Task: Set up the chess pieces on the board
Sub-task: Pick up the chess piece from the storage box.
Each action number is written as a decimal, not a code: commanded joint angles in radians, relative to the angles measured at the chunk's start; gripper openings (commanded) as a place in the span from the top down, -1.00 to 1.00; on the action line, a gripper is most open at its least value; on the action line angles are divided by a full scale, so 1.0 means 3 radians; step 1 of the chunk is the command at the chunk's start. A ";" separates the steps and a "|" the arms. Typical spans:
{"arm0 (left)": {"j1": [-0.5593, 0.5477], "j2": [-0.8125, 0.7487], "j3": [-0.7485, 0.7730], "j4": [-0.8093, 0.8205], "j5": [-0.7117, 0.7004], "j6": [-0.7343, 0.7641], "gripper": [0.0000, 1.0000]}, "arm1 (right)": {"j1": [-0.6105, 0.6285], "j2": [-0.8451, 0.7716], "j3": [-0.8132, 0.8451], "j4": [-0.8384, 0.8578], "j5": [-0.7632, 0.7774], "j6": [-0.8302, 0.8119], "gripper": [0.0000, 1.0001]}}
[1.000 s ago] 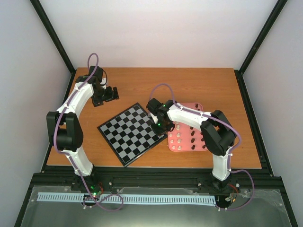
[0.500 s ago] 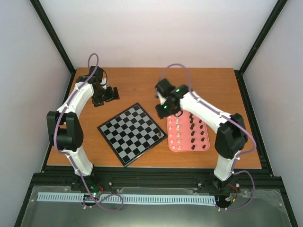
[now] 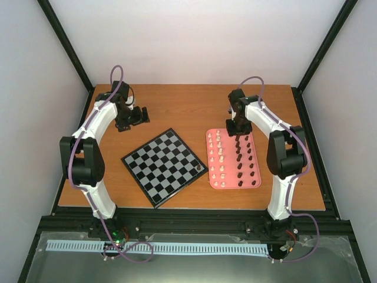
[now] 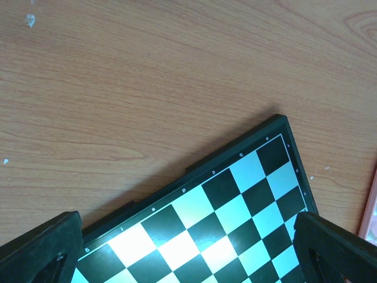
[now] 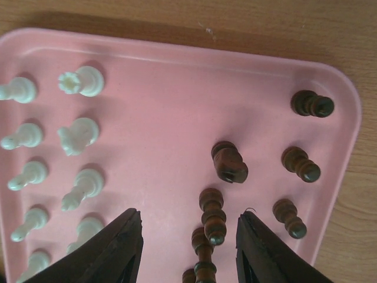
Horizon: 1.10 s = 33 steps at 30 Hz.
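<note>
I find the left gripper (image 3: 136, 116) over the table (image 3: 177, 103), just beyond the far corner of the board (image 3: 162, 168), with its jaws spread wide and nothing held. The board lies turned diamond-wise, and one dark piece (image 3: 199, 167) stands near its right corner. Just beside it, the pink tray (image 5: 165, 82) carries cream pieces (image 5: 79, 132) on its left side and dark pieces (image 5: 230, 164) on its right. The right gripper (image 3: 233, 128) hangs over the tray's far end, jaws partly open and empty.

A pink tray (image 3: 231, 169) lies on the right side of the wooden table (image 3: 177, 106).
</note>
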 commanded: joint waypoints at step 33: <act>-0.0002 0.0275 0.0291 -0.0088 0.0001 -0.0010 -1.00 | -0.0154 0.0592 0.0200 0.0128 0.0050 -0.0214 0.33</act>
